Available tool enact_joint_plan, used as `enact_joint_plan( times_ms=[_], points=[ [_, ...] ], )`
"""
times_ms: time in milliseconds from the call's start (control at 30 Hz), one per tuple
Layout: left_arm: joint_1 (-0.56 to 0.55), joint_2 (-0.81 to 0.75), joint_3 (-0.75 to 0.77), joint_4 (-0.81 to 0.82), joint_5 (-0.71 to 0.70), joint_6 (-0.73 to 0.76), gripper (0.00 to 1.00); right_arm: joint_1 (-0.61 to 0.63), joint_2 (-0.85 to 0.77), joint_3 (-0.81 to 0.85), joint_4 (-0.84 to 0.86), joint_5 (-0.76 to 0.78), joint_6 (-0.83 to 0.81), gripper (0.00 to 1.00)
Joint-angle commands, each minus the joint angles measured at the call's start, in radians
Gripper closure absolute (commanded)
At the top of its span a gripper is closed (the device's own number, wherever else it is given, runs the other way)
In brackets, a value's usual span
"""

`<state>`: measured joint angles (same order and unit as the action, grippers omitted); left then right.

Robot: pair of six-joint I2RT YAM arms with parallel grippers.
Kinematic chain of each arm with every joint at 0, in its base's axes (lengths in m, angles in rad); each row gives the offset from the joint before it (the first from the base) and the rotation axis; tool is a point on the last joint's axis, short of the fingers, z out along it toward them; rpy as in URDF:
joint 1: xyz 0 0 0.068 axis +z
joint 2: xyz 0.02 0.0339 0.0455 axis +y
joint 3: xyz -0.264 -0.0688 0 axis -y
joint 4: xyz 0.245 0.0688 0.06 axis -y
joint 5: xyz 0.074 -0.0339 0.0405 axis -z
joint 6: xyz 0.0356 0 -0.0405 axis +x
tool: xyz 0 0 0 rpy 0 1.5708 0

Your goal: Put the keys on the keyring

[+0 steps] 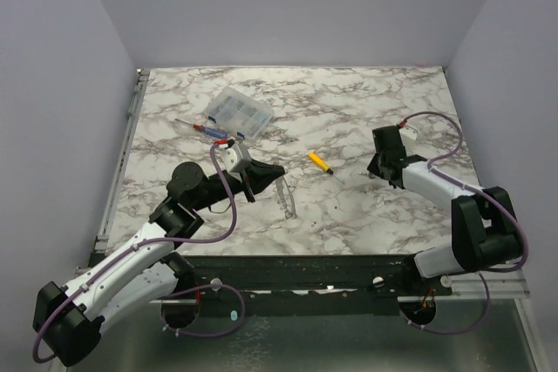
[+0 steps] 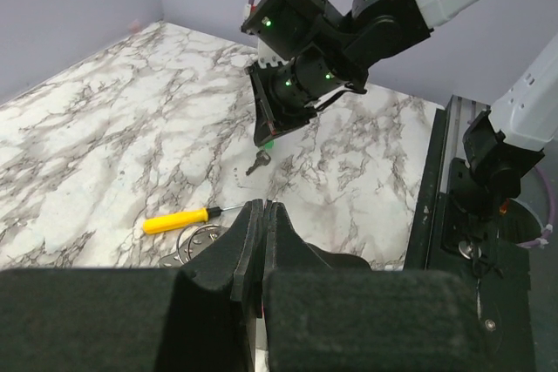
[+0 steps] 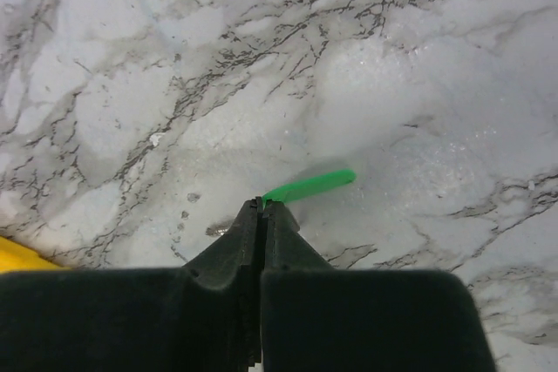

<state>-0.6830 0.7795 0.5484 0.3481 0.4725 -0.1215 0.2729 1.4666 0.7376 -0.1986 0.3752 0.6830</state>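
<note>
Overhead, my left gripper (image 1: 272,172) is pressed together, with the keyring (image 1: 289,199) at its 5 o'clock. From the left wrist, the ring sits at 9 o'clock beside my closed fingers (image 2: 248,237). From the right wrist, my right gripper (image 3: 262,208) pinches the green key (image 3: 309,187), which points to 2 o'clock.

White-and-black arms (image 1: 122,274), purple cables (image 1: 223,205), black fingers (image 3: 244,246).

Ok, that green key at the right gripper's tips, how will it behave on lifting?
The green key is pinched by one end only in the shut right gripper, so it may swivel or slip out. It looks tiny, probably very light. Being flat, it should not roll if dropped.
</note>
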Motion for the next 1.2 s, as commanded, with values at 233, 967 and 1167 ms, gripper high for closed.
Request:
enact_joint_plan(
  times_ms=[233,967,1167],
  points=[
    [-0.008,0.004,0.04,-0.001,-0.024,0.013,1.0,0.0,-0.144,0.075,-0.159,-0.205,-0.13,0.99],
    [-0.012,0.007,0.042,-0.008,-0.022,0.013,1.0,0.017,-0.045,-0.024,-0.073,-0.441,-0.184,0.9],
    [-0.014,0.003,0.041,-0.012,-0.026,0.017,1.0,0.017,0.003,0.019,-0.082,-0.424,-0.194,0.6]
  ],
)
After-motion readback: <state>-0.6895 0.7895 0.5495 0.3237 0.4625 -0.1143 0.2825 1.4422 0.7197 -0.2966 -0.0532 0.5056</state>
